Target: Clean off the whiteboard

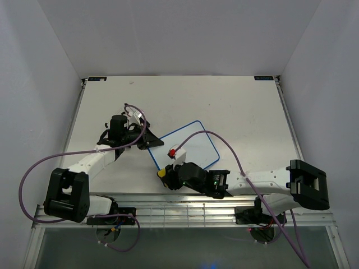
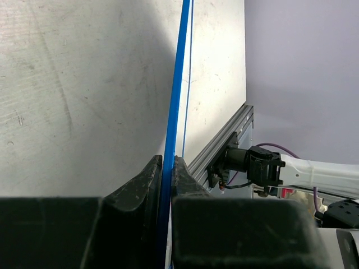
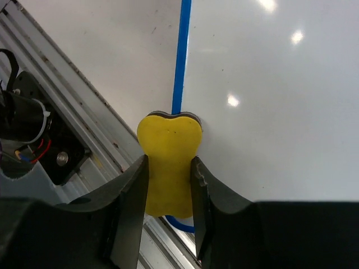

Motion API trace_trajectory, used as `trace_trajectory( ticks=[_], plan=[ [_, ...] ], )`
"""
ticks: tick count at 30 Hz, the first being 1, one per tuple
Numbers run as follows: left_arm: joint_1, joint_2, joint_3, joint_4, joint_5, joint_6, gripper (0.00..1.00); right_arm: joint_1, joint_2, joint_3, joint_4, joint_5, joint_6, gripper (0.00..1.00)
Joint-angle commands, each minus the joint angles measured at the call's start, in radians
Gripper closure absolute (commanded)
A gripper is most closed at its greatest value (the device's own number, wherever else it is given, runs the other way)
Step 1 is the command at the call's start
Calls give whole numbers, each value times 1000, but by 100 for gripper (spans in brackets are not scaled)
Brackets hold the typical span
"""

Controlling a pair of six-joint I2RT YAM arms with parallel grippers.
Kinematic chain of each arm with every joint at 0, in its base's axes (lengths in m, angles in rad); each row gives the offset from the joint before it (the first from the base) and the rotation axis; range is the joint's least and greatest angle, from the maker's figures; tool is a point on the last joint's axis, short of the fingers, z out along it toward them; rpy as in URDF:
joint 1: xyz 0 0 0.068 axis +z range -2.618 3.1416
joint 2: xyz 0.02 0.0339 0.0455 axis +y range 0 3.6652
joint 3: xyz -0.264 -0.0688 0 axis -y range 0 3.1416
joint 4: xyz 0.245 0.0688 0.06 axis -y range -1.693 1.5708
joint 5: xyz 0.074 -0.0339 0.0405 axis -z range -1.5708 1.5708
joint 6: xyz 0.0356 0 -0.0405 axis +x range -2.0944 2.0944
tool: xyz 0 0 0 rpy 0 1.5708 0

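The right gripper's (image 3: 169,168) black fingers (image 3: 132,190) are closed tight on a yellow eraser (image 3: 170,140), pinching its narrow waist, and the eraser's far end lies over the blue frame at the near corner of the whiteboard (image 3: 269,112). The left gripper (image 2: 167,168) is clamped on the whiteboard's thin blue edge (image 2: 175,95), which runs straight up between its two fingers (image 2: 148,185). From above, the left gripper (image 1: 143,137) grips the whiteboard's (image 1: 193,140) left corner, while the right gripper (image 1: 166,175) holds the eraser (image 1: 161,174) at the corner nearest the arms. The whiteboard is a small glossy white rectangle with a thin blue frame and rounded corners, lying at a slant. Its face looks blank in the right wrist view, with only bright spots of reflected light. A small red and white thing (image 1: 173,152) shows above the whiteboard close to the right gripper; it is part of the right arm. A purple cable (image 1: 224,144) arcs over the whiteboard's right side. Around the whiteboard spreads a pale grey table (image 1: 235,101) with faint scuffs, a metal rail (image 1: 179,212) runs along the side nearest the arms, and plain white walls (image 1: 179,33) rise on the other three sides.
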Motion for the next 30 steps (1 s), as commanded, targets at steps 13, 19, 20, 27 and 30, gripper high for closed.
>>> trace_trajectory(
  ticks=[13, 19, 20, 27, 30],
  plan=[
    [-8, -13, -45, -90, -80, -12, 100, -445, 35, -266, 6, -111, 92, 69],
    [-10, -37, -39, -106, -82, -12, 100, -697, 37, -364, 6, -309, 53, 69],
    [-11, -40, -39, -109, -79, -11, 100, -739, 38, -366, 6, -322, 37, 69],
    [-13, -14, -42, -129, -45, 34, 100, -847, 78, -280, -78, -358, -76, 68],
    [-13, -30, -45, -138, -66, 35, 100, -892, 69, -284, -74, -441, -87, 68]
  ],
)
